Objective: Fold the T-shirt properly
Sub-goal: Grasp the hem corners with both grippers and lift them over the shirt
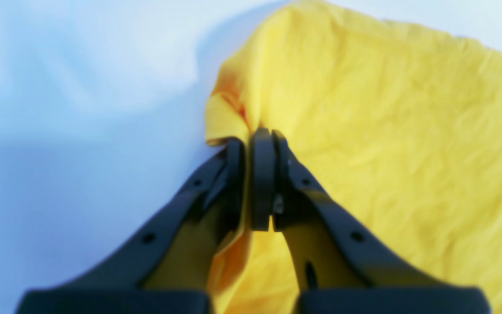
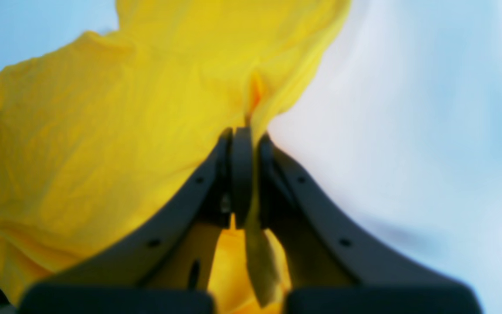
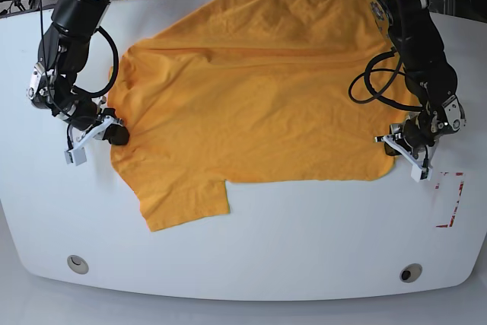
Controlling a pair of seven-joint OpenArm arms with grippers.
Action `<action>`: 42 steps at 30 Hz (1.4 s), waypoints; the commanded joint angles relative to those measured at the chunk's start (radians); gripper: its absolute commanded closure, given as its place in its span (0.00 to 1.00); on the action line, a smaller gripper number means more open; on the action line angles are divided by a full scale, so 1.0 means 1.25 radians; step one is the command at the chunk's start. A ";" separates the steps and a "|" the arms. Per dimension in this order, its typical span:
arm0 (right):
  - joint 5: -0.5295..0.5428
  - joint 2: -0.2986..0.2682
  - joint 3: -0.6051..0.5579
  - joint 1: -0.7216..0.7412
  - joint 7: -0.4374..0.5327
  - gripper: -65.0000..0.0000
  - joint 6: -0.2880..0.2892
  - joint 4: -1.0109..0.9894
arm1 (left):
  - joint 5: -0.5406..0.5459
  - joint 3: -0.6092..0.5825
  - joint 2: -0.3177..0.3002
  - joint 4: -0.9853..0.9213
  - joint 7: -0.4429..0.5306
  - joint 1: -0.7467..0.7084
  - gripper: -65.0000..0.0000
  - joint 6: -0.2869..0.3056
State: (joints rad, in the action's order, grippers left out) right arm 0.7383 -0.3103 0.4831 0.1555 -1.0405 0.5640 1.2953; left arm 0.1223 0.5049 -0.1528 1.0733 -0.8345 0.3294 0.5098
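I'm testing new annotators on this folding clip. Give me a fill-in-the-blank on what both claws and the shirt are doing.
1. The left claw is shut on the ____ of the plain orange-yellow T-shirt.
2. The right claw is ____ on that T-shirt.
3. The T-shirt lies on the ____ table.

Missing words: edge; shut; white

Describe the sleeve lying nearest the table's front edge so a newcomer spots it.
On the white table, the orange-yellow T-shirt lies spread. Its sleeve juts out below the hem line, the only flap pointing at the front edge.
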 commanded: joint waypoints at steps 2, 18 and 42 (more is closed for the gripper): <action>0.020 -0.033 0.002 0.025 0.017 1.00 0.000 0.053 | 0.000 0.001 -0.010 0.108 -0.030 -0.008 1.00 0.003; 0.022 -0.156 -0.204 0.312 0.015 1.00 0.005 0.054 | 0.080 -0.002 -0.010 0.417 -0.180 0.105 1.00 0.134; 0.043 -0.321 -0.380 0.877 -0.117 1.00 0.094 -0.040 | 0.077 -0.051 -0.080 0.522 -0.286 0.584 1.00 0.100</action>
State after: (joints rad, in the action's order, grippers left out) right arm 0.8146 -0.6910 0.0010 1.2263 -1.1683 0.6674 1.2369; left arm 0.2264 0.4644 -0.2516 1.7145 -1.2041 1.0374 0.6399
